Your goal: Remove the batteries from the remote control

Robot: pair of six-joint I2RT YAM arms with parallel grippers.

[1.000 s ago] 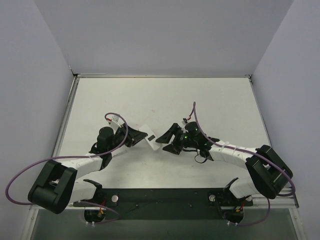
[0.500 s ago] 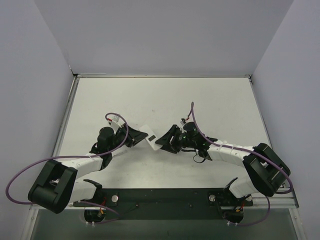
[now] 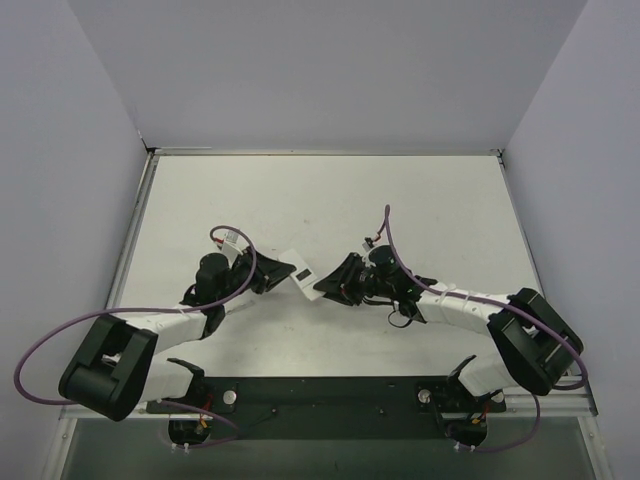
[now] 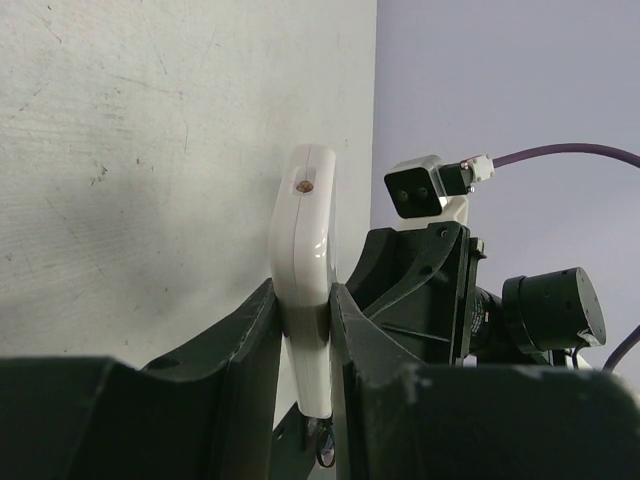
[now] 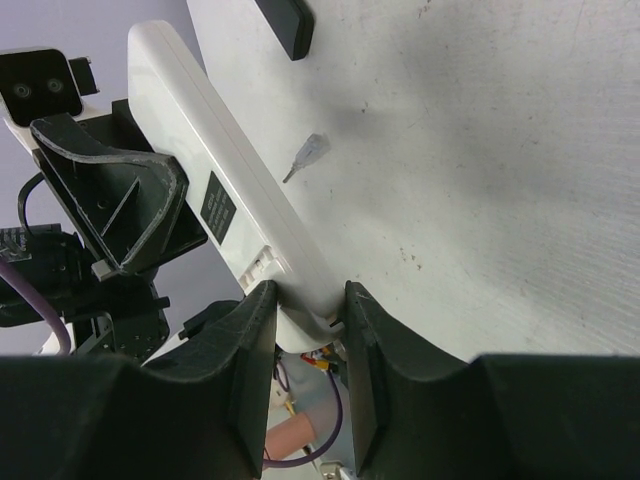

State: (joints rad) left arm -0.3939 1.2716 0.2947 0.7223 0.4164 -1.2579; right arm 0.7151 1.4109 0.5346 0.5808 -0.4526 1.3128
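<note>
The left end effector (image 4: 303, 305) is clenching one end of the white remote control (image 4: 305, 220) and holding it roughly flat above the bench (image 3: 420, 200). The right end effector (image 5: 305, 300) is pinching the opposite end. Its fingers look pressed against both faces, though the wrist view is too tight to show how firmly. No batteries are showing in any view. They are probably sitting inside the remote control, since no open compartment is facing a camera.

The main risk is coming from two arms gripping one rigid body. If either one is pulling or twisting out of step, the casing is likely to be slipping out of the shallower hold, and the right fingers are catching only the very tip. A slip would be sending the remote control down onto the bench. The right fingers may also be squeezing the cover shut instead of freeing it, so it could be jamming. Once released, small round cells would be rolling away across the flat surface.

The bench is showing a matte off-white top, scuffed with fine scratches and dark specks. A tiny translucent scrap (image 5: 308, 152) is lying on it below the remote control. Plain pale grey-lilac walls (image 3: 320, 70) are enclosing the bench on three sides.
</note>
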